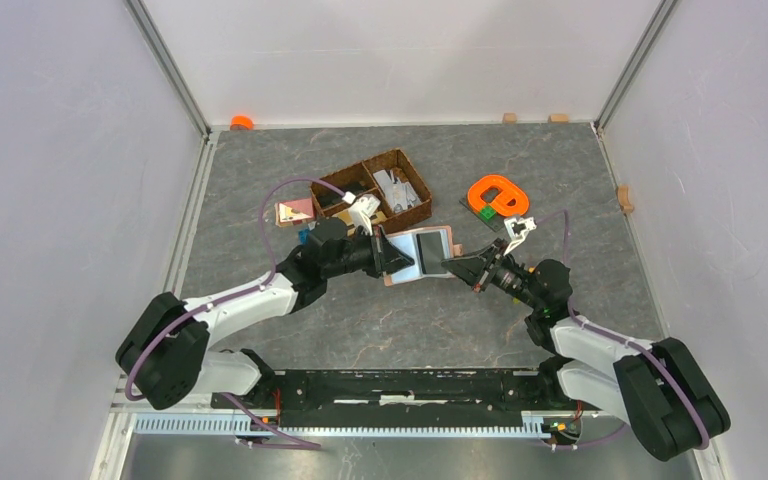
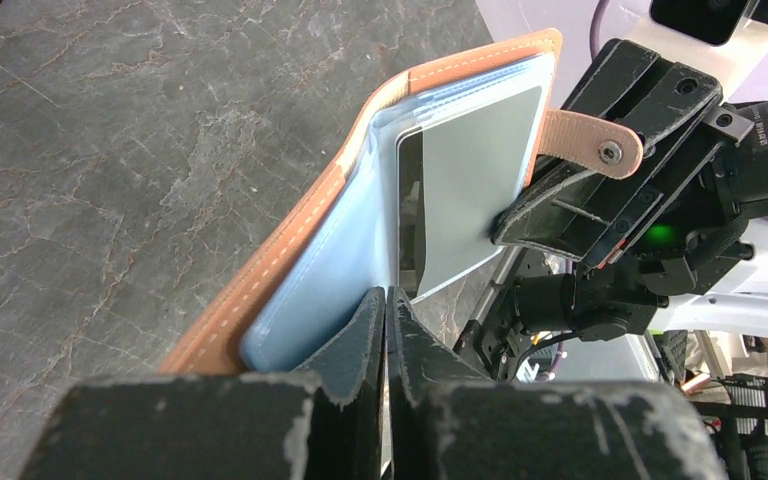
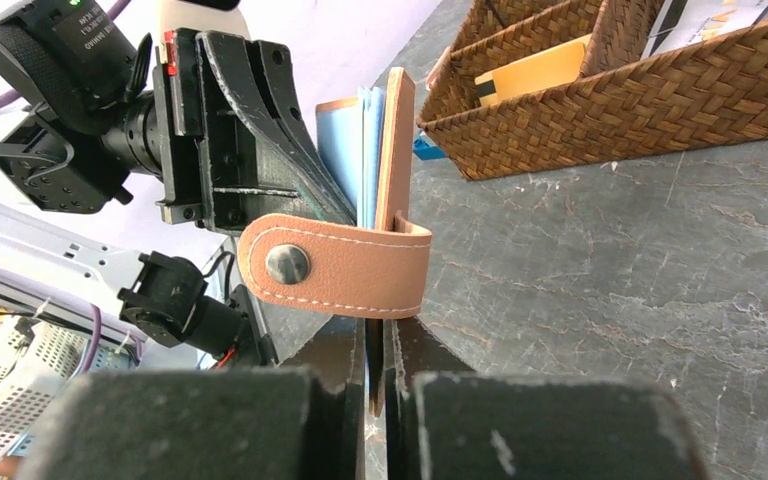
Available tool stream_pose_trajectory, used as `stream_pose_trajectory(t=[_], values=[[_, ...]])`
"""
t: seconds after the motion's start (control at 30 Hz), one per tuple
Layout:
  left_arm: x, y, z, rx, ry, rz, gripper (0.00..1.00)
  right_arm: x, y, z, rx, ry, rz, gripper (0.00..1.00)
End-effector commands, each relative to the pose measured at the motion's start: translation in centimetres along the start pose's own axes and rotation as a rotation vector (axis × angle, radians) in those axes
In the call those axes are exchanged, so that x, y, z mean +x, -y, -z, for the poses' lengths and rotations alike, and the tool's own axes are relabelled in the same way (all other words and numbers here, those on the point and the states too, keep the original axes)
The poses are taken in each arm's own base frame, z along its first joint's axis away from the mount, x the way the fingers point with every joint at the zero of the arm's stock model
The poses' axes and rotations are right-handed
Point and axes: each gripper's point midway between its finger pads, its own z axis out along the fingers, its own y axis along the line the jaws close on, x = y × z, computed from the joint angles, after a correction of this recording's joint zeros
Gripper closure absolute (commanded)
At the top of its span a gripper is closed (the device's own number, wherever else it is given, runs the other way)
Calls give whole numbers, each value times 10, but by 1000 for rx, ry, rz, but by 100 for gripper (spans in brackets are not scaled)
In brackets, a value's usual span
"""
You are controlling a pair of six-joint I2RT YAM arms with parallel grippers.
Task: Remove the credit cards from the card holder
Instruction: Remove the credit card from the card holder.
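Observation:
The tan card holder [image 1: 428, 251] hangs open above the table between my two grippers. In the left wrist view its cover [image 2: 290, 250] stands on the left, with blue plastic sleeves [image 2: 320, 290] inside and a pale grey credit card [image 2: 470, 190] lying inside one of them. My left gripper [image 2: 388, 300] is shut at the near edge of the sleeves; from above it [image 1: 397, 253] sits at the holder's left side. My right gripper [image 3: 378, 355] is shut on the cover's edge [image 3: 395, 150] just under the snap tab [image 3: 340, 265], at the holder's right side [image 1: 457, 266].
A dark brown wicker basket [image 1: 385, 190] with compartments stands just behind the holder, close on the right in the right wrist view [image 3: 610, 90]. A pink-and-white square piece [image 1: 293, 212] lies left of it. An orange ring piece [image 1: 497, 195] and a green brick [image 1: 487, 213] lie to the right.

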Motion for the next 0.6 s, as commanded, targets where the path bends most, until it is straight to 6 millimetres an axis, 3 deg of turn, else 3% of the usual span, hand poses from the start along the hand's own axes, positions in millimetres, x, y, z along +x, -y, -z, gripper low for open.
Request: stream_pose_trajectory(t=[0.0, 0.27, 0.57], values=[[-10, 5, -4, 14, 18, -55, 91, -18, -29, -2, -125, 55, 37, 100], [-13, 26, 2, 121, 44, -74, 79, -17, -34, -2, -156, 48, 20, 100], [-13, 27, 1, 132, 45, -58, 72, -17, -43, -2, -194, 47, 7, 100]])
